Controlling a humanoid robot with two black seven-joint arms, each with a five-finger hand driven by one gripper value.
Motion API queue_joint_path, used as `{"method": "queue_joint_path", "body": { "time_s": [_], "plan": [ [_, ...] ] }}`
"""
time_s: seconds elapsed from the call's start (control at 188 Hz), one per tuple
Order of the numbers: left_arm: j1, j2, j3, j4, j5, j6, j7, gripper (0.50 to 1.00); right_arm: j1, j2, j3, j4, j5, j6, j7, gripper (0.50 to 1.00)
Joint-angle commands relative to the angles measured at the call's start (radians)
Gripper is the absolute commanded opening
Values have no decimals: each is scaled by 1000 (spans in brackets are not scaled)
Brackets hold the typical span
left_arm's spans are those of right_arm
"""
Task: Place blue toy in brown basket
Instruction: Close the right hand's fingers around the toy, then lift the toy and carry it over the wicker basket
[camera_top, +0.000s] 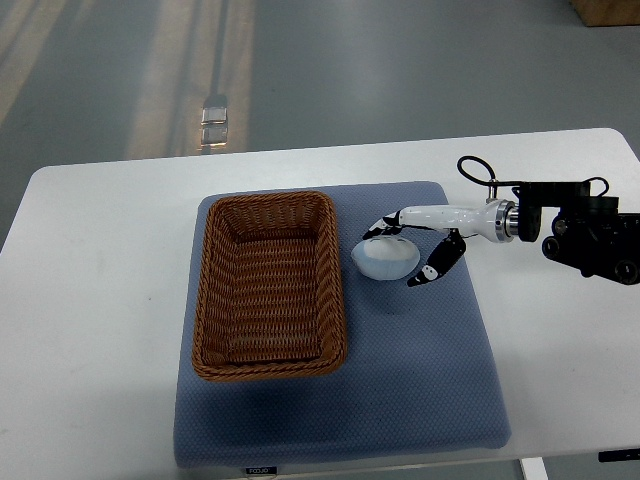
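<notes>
Top view: pale blue rounded toy (386, 258) on grey-blue padded mat (430, 380), just right of empty brown woven wicker basket (268, 285), white counter (100, 300) beneath. Right hand (420, 245) at toy, fingers (385, 226) spread around it, not yet closed. Toy judged light, smooth, likely slippery; best cupped across widest part.

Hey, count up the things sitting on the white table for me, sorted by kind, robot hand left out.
Baskets: 1, the brown basket
Toys: 1, the pale blue toy
Mats: 1, the blue-grey mat
Total: 3
</notes>
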Motion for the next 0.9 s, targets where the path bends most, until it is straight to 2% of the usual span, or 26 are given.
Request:
{"method": "queue_joint_path", "body": {
  "time_s": [0.0,0.059,0.191,0.245,0.463,0.532,0.739,0.894],
  "plan": [
    [-1,0,0,0,0,1,0,1000,-4,33,-3,-37,0,-14,-19,738],
    [-1,0,0,0,0,0,0,1000,-5,41,-5,-48,0,-17,-19,701],
    [-1,0,1,1,-1,1,0,1000,-2,42,-6,-48,0,-18,-19,539],
    [-1,0,0,1,-1,0,0,1000,1,42,-3,-48,1,-18,-19,513],
    [-1,0,0,1,-1,0,0,1000,22,33,9,-45,5,-40,-14,513],
    [-1,0,0,0,-1,1,0,1000,68,27,9,-44,15,-43,-11,513],
    [-1,0,0,1,-1,0,0,1000,125,45,72,-42,24,-43,-11,539],
    [-1,0,0,0,-1,0,0,1000,166,133,69,-54,37,-38,-11,566]
  ]
}}
